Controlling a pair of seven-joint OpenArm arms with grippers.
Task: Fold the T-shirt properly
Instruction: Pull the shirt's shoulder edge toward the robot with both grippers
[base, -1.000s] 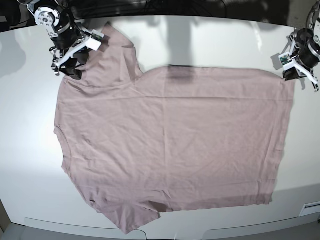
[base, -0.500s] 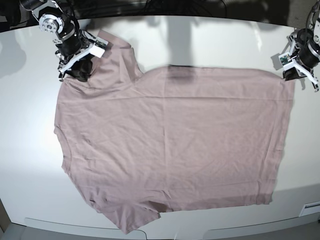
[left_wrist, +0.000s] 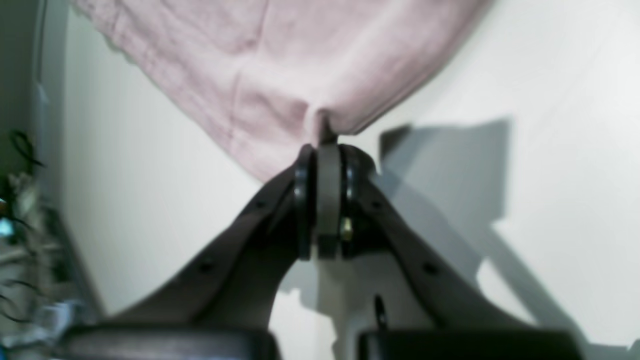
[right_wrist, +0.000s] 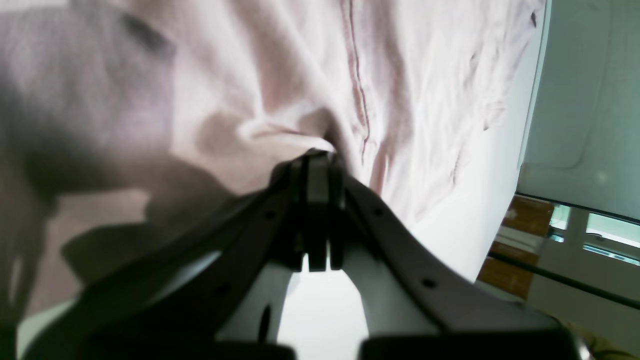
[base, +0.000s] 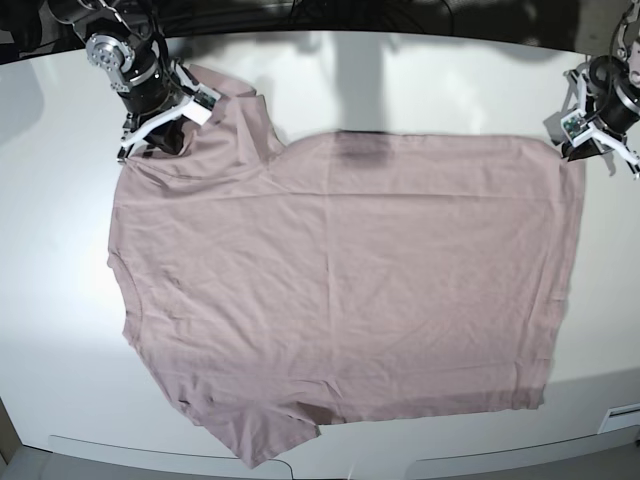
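Observation:
The mauve-pink T-shirt (base: 340, 270) lies spread flat on the white table (base: 60, 250), with one sleeve at the far left and the other at the near edge. My right gripper (base: 160, 142) is at the shirt's far-left shoulder. In the right wrist view it (right_wrist: 320, 156) is shut on a bunched pinch of the T-shirt (right_wrist: 250, 75) beside a seam. My left gripper (base: 580, 150) is at the far-right corner. The left wrist view shows it (left_wrist: 326, 150) shut on the corner of the T-shirt (left_wrist: 280, 60), and the cloth there rises a little off the table.
The table's near edge (base: 200, 452) runs just under the lower sleeve. A small white fitting (base: 622, 416) sits at the near right. Dark clutter lies beyond the far edge. Bare table (base: 60, 300) flanks the shirt on the left.
My right gripper has gone from open to shut on the shoulder cloth and shifted slightly right. The far sleeve's tip has shifted left and nearer. The left gripper has barely moved, still holding its corner.

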